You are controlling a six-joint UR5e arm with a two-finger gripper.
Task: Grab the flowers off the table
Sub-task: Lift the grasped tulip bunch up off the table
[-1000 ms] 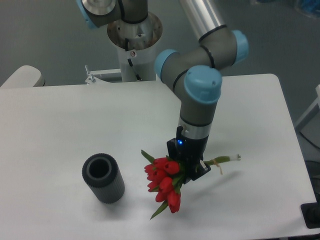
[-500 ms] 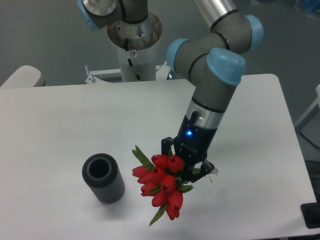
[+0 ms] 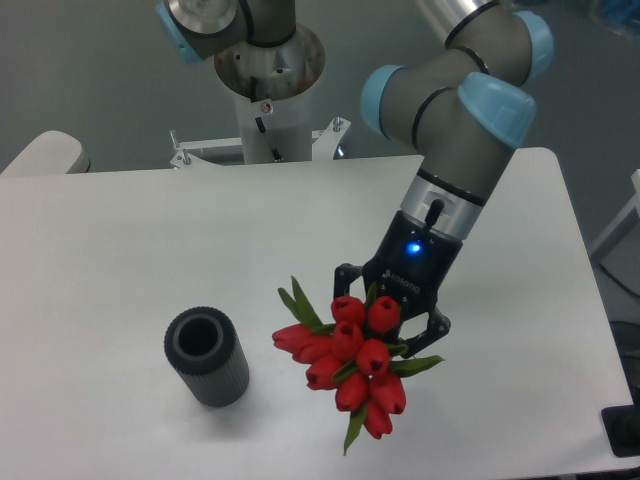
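The flowers, a bunch of red tulip buds with green leaves, hang in the air above the white table, buds pointing toward the camera and to the lower left. My gripper is shut on the flowers just behind the buds. The stems are hidden behind the gripper and buds. The arm reaches down from the upper right.
A dark grey ribbed cylinder stands upright on the table to the left of the flowers. The robot's base is at the back centre. The table's right edge runs close to the arm.
The gripper has lifted the flowers higher above the table and tilted them so the buds face the camera. The arm has swung to the right and up. The stems are no longer seen.
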